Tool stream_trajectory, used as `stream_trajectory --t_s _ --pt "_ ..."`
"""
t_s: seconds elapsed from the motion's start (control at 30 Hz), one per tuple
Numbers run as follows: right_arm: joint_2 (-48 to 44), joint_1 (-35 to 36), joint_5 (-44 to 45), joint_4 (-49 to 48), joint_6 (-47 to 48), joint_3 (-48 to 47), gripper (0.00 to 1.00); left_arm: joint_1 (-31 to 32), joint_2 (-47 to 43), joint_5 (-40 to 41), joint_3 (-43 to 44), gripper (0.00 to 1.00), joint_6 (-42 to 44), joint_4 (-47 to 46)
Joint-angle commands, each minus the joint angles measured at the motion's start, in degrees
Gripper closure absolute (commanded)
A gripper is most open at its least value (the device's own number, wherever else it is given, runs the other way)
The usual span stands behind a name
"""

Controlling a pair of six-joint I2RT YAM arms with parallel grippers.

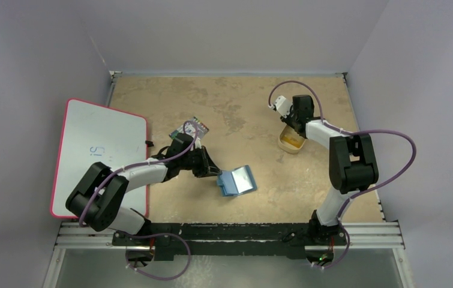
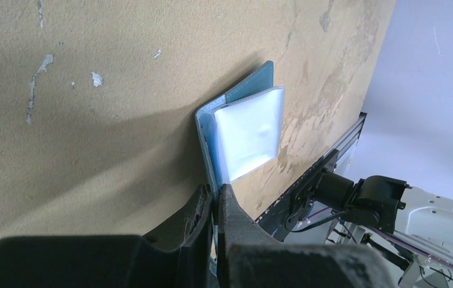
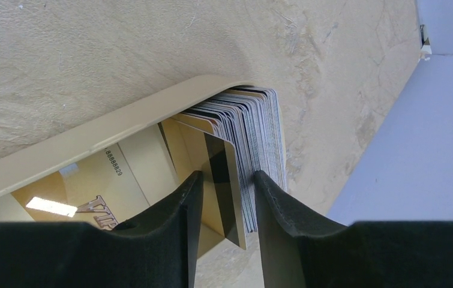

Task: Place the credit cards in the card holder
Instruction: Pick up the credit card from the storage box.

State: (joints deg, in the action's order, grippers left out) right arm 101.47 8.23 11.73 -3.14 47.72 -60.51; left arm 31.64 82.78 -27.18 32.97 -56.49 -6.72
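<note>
Card holder (image 1: 236, 181) lies mid-table. Tray (image 1: 284, 146) behind and right of the card holder, cards (image 3: 260, 132) stacked on edge in it. Flat pack (image 1: 194, 127) behind-left of it. Board (image 1: 101, 150) far left.

Pretty even soft light, faint shadows. Wrist views go blurry along the bottom; card holder (image 2: 245, 135) lining glares white.

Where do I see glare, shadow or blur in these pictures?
Left wrist: the clear pocket of the wallet glares white, a broad shadow lies on the table beside it, and the left claw is dark and soft. Right wrist: a bright patch sits on a gold card in the tray; the right claw is dark. Top: even light, the open wallet shines pale.
</note>
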Motion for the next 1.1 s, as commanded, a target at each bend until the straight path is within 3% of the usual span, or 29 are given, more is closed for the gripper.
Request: stream_trajectory --t_s 0.0,0.4,1.07 --pt "-3.2 -0.3 1.7 -0.6 -0.3 -2.4 0.63 -0.1 -1.6 0.4 -0.3 1.00 -0.4 -2.6" --pt "-3.2 -0.2 3.1 1.5 -0.4 -3.3 0.72 -0.1 -2.4 0.5 -0.6 1.00 0.2 -1.4" --pt "-3.8 -0.2 1.7 5.8 -0.6 -5.4 0.74 -0.1 -3.1 0.7 0.0 1.00 0.5 -0.2"
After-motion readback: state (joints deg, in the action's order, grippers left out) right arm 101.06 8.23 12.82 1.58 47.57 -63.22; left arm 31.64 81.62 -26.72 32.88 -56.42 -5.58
